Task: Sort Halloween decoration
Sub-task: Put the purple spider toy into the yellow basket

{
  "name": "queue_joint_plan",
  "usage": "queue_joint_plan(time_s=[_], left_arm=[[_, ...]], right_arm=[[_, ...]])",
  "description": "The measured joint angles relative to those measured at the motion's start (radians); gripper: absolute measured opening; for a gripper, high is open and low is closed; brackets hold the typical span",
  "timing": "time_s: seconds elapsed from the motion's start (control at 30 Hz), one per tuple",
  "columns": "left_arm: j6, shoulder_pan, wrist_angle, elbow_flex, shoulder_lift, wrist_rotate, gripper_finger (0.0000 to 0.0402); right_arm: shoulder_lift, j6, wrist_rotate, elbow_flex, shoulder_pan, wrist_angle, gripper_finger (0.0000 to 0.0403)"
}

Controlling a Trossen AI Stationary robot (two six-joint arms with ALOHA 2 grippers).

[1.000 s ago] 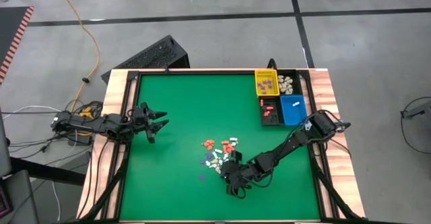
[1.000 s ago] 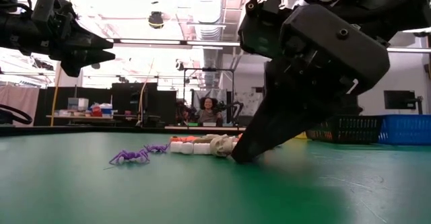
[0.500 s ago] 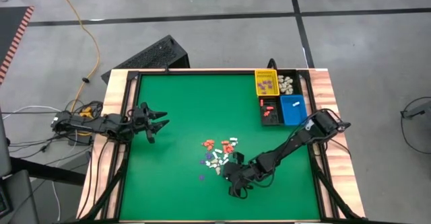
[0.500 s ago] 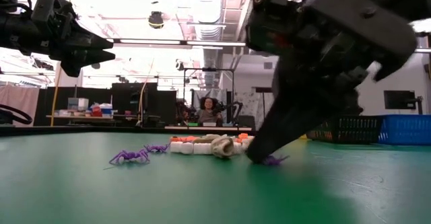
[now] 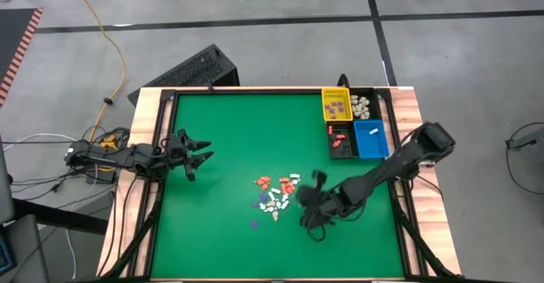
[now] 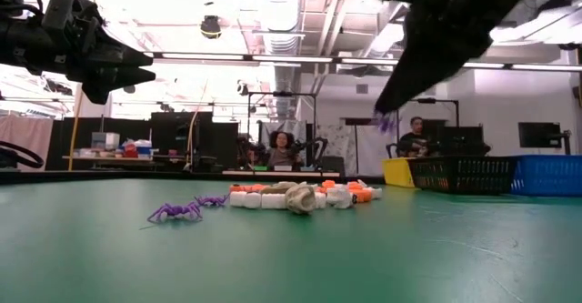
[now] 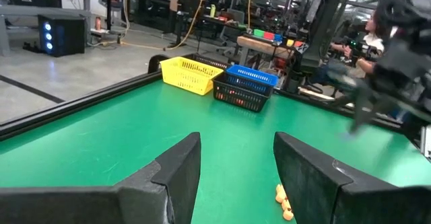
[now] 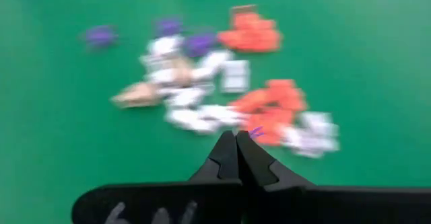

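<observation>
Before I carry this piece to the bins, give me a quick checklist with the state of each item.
1. Right claw shut on the purple trinket: ok, purple legs show at its tip.
2. Claw lifted off the green table: ok, it hangs above the pile.
3. Yellow bin for purple pieces reachable: ok, it sits at the far right edge with purple pieces inside.
4. Left claw out of the way: ok, open, at the left side.
5. Nothing else caught in the grip: cannot tell.
6. Stray purple spiders left on the table: not ok, still to sort.
</observation>
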Motion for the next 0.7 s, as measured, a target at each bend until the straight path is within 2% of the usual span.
queue_joint_plan(time_s=[0.2,0.37,0.53,0.7], left_arm=[[0.0,0.0,0.0,0.0,0.0,-0.001,0.0178],[0.0,0.0,0.0,0.0,0.0,-0.001,0.0178],[0.0,0.0,0.0,0.0,0.0,0.0,0.0178],[0.0,0.0,0.0,0.0,0.0,0.0,0.0178]], right_arm=[[-0.175,0.129,0.211,0.0,-0.111,-0.339,0.0009],[-0.281,0.138,0.296,0.0,-0.306,-0.489,0.0009],[-0.324,0.021,0.281,0.0,-0.576,-0.471,0.0009],[-0.299,-0.14,0.15,0.0,-0.83,-0.364,0.0009]])
